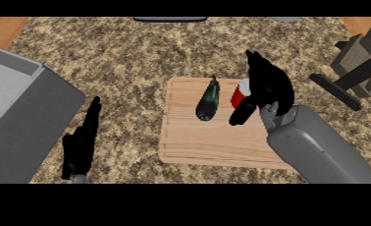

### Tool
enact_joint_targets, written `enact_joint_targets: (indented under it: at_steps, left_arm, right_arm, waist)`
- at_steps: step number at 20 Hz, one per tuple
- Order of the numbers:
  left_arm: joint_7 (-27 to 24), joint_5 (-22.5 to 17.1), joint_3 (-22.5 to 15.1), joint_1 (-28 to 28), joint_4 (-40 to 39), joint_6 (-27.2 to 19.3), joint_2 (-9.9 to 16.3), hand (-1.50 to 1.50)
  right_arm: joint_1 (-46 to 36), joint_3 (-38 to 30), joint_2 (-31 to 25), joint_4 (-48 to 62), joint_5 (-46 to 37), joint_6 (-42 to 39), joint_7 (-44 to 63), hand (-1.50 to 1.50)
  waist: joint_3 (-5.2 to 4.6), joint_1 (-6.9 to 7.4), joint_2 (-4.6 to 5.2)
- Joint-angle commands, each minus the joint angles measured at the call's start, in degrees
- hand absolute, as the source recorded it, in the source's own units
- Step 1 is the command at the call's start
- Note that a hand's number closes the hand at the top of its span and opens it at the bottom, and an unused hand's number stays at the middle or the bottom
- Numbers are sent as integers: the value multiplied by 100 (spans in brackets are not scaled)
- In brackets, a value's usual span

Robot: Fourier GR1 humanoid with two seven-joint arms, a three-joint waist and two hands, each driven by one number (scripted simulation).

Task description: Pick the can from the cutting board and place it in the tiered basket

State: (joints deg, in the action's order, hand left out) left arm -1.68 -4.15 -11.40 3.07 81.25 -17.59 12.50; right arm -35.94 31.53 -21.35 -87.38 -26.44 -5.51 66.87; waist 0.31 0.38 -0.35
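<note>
here, right hand (267, 88) reaches for unlabelled can (240, 92)

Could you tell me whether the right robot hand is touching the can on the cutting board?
Not touching yet. In the head view, the right robot hand hovers over the red can on the cutting board, its black fingers overlapping the can in view but not closed on it.

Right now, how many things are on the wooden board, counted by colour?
Red: 1, the can, partly hidden by the right hand.
Dark green: 1, the long vegetable.
Total: 2 on the cutting board.
</note>
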Motion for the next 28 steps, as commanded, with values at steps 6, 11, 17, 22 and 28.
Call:
enact_joint_targets:
  at_steps: [6,11,17,22,28]
  left_arm:
    - [144,-22,-18,297,-52,146,20,0]
    - [280,168,-67,-154,-366,-135,-331,0]
    - [237,0,56,301,-7,191,-50,0]
    - [331,-21,221,23,-240,243,-22,0]
    - [128,158,120,260,-221,99,-201,0]
  right_arm:
    - [-204,-191,427,1002,46,-545,806,-150]
    - [-430,-372,593,1078,119,-821,899,-150]
    - [-406,-644,518,1208,288,-1150,759,-150]
    - [-225,-746,635,1284,274,-1113,777,-150]
    - [37,-678,894,1455,49,-961,674,-150]
  waist:
    - [-35,20,32]
    - [-37,-44,38]
    - [-35,-18,19]
    - [-36,-53,26]
    - [-36,-40,25]
